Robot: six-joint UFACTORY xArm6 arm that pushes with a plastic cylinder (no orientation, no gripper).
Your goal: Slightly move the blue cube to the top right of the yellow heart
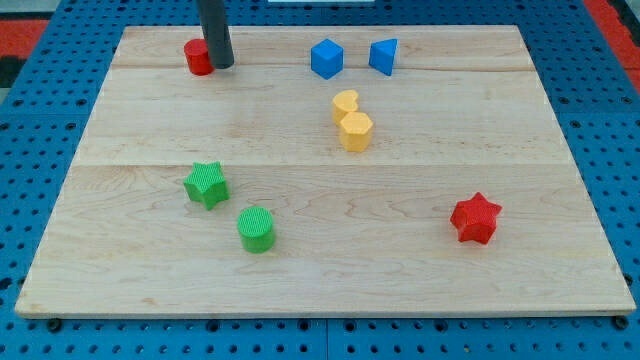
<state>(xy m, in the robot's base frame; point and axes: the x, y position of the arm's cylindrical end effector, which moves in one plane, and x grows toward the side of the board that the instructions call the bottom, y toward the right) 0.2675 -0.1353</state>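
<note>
My tip (222, 65) sits at the far left of the wooden board (320, 270), touching the right side of a red cylinder (197, 57); as a bare rod it grasps nothing. The blue cube (326, 58) lies well to its right, far side, just left of a blue triangular block (383, 56). The yellow heart (345, 103) sits just near of the cube, touching a yellow hexagon (355, 131). Nearer me are a green star (206, 184), a green cylinder (256, 229) and, right, a red star (475, 218)
</note>
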